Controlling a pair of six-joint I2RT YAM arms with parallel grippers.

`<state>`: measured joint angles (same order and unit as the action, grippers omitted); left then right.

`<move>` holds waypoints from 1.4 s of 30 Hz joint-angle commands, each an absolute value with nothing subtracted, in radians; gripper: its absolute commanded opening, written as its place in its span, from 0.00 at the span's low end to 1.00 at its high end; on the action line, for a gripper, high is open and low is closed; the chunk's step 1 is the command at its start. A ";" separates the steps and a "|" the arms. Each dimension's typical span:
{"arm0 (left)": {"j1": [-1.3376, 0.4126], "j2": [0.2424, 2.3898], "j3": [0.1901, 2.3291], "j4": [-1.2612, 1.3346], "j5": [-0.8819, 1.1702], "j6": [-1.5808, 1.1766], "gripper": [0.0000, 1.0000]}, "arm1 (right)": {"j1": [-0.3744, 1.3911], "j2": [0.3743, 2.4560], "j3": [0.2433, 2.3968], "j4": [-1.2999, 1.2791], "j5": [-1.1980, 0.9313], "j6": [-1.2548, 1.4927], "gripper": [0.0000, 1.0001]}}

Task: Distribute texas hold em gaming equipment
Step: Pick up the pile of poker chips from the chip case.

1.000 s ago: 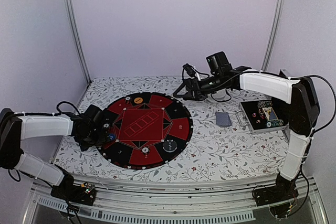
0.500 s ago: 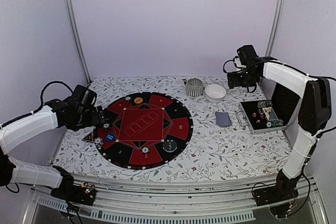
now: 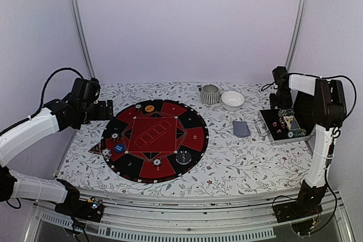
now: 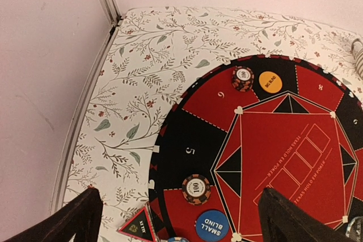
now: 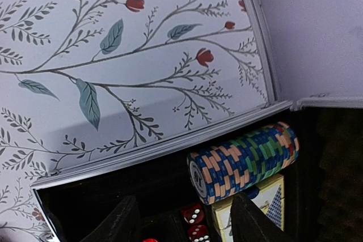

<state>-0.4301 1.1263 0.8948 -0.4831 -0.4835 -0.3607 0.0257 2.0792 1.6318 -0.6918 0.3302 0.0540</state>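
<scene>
Both parted, empty — left gripper [image 4: 178,211] above mat [image 4: 272,157]; right gripper [image 5: 184,212] near chip roll [image 5: 244,160].

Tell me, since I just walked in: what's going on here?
Two robot arms are laying out a poker game. The round poker mat carries chip stacks, a blue small-blind chip and an orange chip. The left gripper hovers by the mat's left edge, fingers open, empty. The right gripper hangs over the roll of chips in the open case, holding nothing. A card deck lies inside the case.
</scene>
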 commanded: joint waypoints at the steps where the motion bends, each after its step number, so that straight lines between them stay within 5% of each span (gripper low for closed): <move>1: -0.414 1.159 0.885 -0.450 -0.493 -0.300 0.98 | 0.004 2.123 1.670 -0.692 0.335 0.051 0.52; 20: -0.410 1.229 0.919 -0.447 -0.446 -0.304 0.98 | -0.003 2.182 1.661 -0.696 0.460 0.011 0.45; 42: -0.410 1.223 0.908 -0.448 -0.433 -0.300 0.98 | 0.047 2.162 1.595 -0.691 0.340 0.011 0.37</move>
